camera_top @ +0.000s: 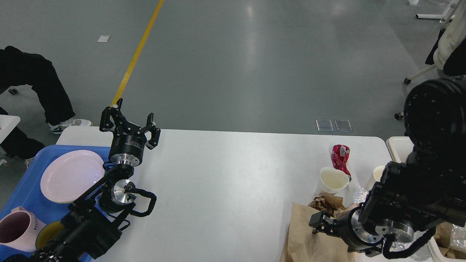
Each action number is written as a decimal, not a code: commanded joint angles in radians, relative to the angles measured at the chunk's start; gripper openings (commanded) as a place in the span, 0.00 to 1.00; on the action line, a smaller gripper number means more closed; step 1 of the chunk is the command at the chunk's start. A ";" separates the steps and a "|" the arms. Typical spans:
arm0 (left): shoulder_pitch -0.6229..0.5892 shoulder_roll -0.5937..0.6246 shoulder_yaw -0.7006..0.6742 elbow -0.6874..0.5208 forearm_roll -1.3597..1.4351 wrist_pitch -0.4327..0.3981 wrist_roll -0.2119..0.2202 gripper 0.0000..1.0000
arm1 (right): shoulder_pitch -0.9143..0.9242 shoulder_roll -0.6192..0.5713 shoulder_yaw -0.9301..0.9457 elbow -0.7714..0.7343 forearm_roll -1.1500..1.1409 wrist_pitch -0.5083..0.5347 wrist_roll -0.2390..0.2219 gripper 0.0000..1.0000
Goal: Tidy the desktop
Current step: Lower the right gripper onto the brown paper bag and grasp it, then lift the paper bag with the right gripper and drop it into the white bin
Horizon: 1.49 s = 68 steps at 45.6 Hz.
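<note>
The desktop (225, 174) is a large white tabletop. At its right side lie a crushed red can (340, 155), a white paper cup (333, 180), a second pale cup (378, 174), crumpled brown paper (327, 201) and a flat brown paper bag (309, 240). My right gripper (317, 225) hangs low over the brown bag, pointing down; it is dark and its fingers cannot be told apart. My left gripper (129, 123) is held level at the table's far left edge, open and holding nothing.
A blue tray (22, 189) at the left holds a pink plate (71, 175), a pink mug (16, 227) and a yellow-lined cup (47, 234). A cream bin (398, 147) sits at the right edge. Silver foil wrap (360, 194) lies by the cups. A person's legs (43, 83) stand beyond the left corner.
</note>
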 commanded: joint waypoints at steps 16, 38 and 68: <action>0.000 0.000 0.000 0.000 0.000 0.000 0.000 0.96 | -0.193 0.008 0.121 0.000 -0.001 -0.177 0.120 1.00; 0.000 0.000 0.000 0.000 0.000 0.000 0.000 0.96 | -0.287 0.097 0.127 -0.022 0.012 -0.318 0.118 1.00; 0.000 0.000 0.000 0.000 0.000 0.000 0.000 0.96 | -0.353 0.143 0.139 -0.050 0.011 -0.373 0.181 0.42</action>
